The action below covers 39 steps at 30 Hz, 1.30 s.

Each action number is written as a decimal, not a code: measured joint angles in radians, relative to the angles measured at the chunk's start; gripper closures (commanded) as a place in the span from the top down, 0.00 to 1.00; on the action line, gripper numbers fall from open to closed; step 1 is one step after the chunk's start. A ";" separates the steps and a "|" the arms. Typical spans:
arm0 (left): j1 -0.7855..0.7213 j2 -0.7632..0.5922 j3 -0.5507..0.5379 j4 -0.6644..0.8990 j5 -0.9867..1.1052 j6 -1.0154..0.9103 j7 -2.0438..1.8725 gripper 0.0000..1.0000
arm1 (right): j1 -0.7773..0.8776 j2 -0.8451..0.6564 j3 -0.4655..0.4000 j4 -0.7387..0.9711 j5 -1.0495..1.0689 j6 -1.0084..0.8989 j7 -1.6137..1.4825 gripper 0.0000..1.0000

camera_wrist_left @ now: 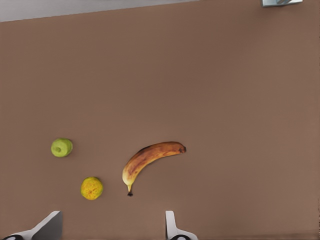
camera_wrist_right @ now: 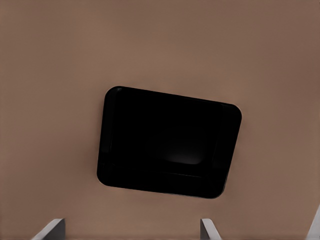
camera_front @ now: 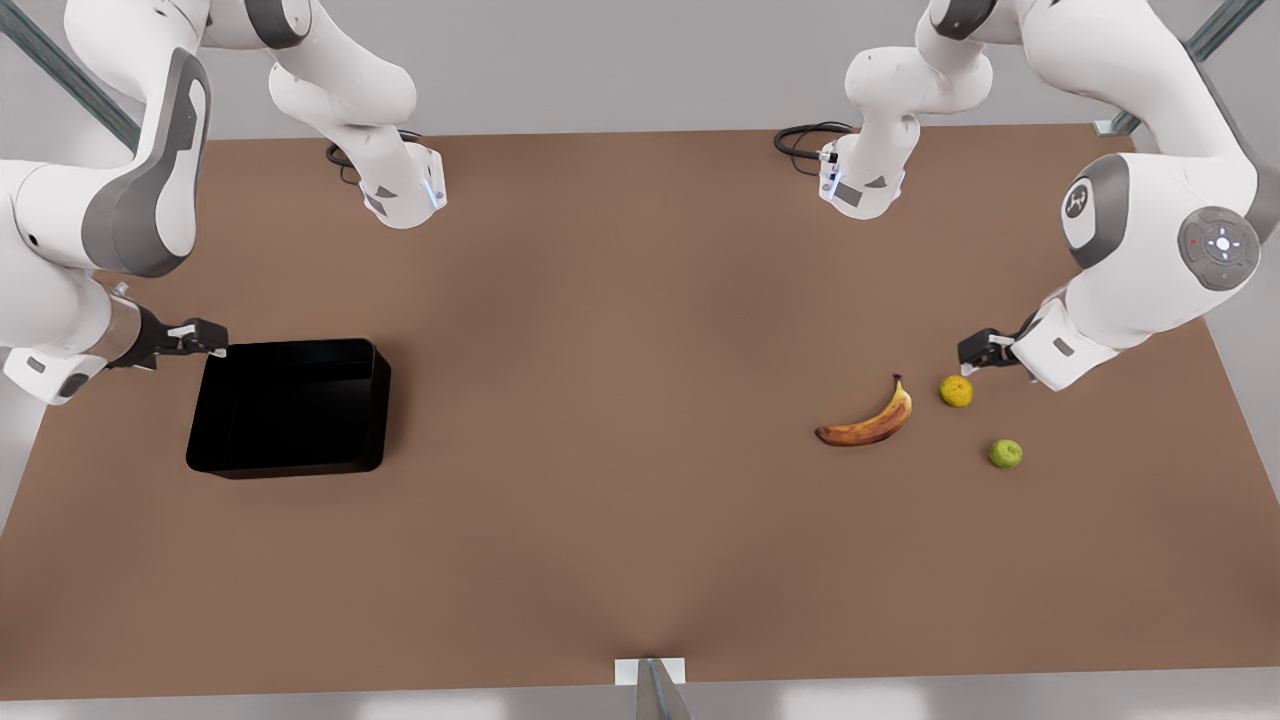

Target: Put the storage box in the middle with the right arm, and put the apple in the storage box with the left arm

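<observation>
On the brown table [camera_front: 620,420], both the left gripper [camera_front: 975,358] and right gripper [camera_front: 205,338] hover spread wide.

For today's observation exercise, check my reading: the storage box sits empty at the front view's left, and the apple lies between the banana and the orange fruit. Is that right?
Not quite. The storage box does sit empty at the front view's left, but the front view shows the yellow-orange fruit between the banana and the apple; the apple lies outermost.
</observation>
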 measured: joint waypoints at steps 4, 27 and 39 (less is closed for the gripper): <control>-0.004 -0.012 0.017 -0.106 0.002 0.010 -0.016 1.00 | -0.035 0.100 -0.076 -0.005 0.015 0.073 -0.104 1.00; 0.277 0.534 0.340 -0.177 -1.251 -0.101 -0.714 1.00 | -0.080 0.325 -0.327 -0.442 0.049 0.689 -0.197 1.00; 0.382 0.689 0.323 -0.129 -1.480 -0.279 -0.708 1.00 | -0.081 0.316 -0.326 -0.535 0.049 0.762 -0.237 1.00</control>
